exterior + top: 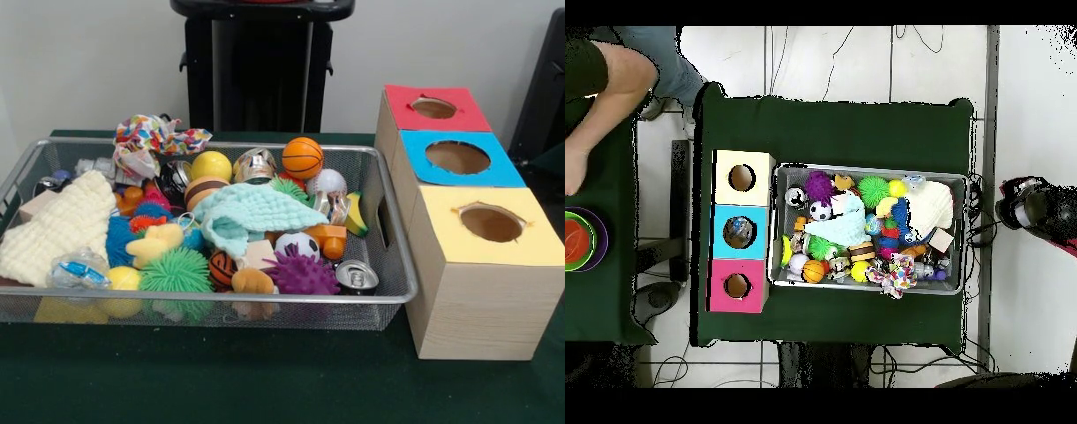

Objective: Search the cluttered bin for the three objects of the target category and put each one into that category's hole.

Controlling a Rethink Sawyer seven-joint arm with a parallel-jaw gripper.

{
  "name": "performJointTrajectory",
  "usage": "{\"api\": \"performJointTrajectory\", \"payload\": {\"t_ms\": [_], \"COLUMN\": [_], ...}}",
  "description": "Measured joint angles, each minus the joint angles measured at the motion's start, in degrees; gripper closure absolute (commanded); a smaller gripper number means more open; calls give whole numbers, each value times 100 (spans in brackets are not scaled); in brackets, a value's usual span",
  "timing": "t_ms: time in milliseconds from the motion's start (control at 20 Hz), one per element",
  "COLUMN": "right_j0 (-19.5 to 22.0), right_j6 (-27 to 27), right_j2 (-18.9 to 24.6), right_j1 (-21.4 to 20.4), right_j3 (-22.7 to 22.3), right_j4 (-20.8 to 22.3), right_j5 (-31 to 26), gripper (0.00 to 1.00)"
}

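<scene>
Green desk (265,389) spread wide, and on it the wire mesh bin (388,265), heaped to the rim. Just beside the bin stands the row of three wooden boxes, touching one another: yellow-topped box (530,238), blue-topped box (508,172), red-topped box (477,115), each with a round hole in its lid. No sign of the robot's hand in the front view, but the overhead view shows it off to the side of the bin, though I cannot tell whether its fingers are apart or together. In the bin, the cream knitted cloth (57,225) lies at one end and the mint cloth (247,216) is draped over the middle. The patterned cloth (150,137) is bunched at the far rim. Among the clutter: an orange basketball (303,156), a yellow ball (212,165), a green spiky ball (177,269), a purple spiky ball (300,274), a small soccer ball (297,245), a drinks can (357,276). From overhead, a person's arm (605,85) rests at a neighbouring table.
</scene>
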State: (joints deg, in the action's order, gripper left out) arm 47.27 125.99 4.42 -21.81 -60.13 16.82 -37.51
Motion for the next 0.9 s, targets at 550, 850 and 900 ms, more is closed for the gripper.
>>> {"api": "performJointTrajectory", "payload": {"t_ms": [550,850,900], "right_j0": [611,654,631], "right_j6": [-1380,-1656,-1656], "right_j2": [600,600,599], "right_j1": [-293,-525,-576], "right_j3": [-162,-538,-641], "right_j4": [309,462,494], "right_j5": [-98,-96,-94], "gripper": [0,0,0]}}
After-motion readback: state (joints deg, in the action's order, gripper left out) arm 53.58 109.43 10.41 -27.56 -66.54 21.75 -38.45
